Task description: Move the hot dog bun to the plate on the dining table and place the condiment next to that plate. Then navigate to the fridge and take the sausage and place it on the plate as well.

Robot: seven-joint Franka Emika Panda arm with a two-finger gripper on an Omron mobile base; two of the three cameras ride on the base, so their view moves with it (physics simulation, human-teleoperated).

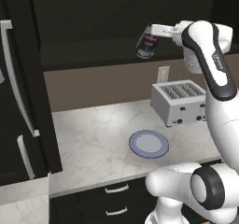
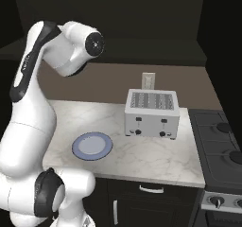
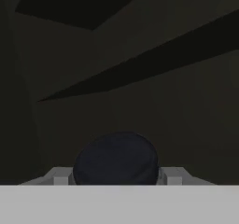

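Left base view: your gripper (image 1: 156, 31) holds the condiment (image 1: 147, 44) high and tilted in front of the dark upper cabinets, jaws clamped on the jar, above the marble counter (image 1: 93, 139) with its blue-grey plate (image 1: 148, 143) and toaster (image 1: 179, 101). Right base view: the arm rises left of the same toaster (image 2: 151, 113). Hand view: the jar's dark lid (image 3: 116, 160) sits between the fingertips. You are mid-carry; next, drive to the dining table and set it beside the red-rimmed plate.
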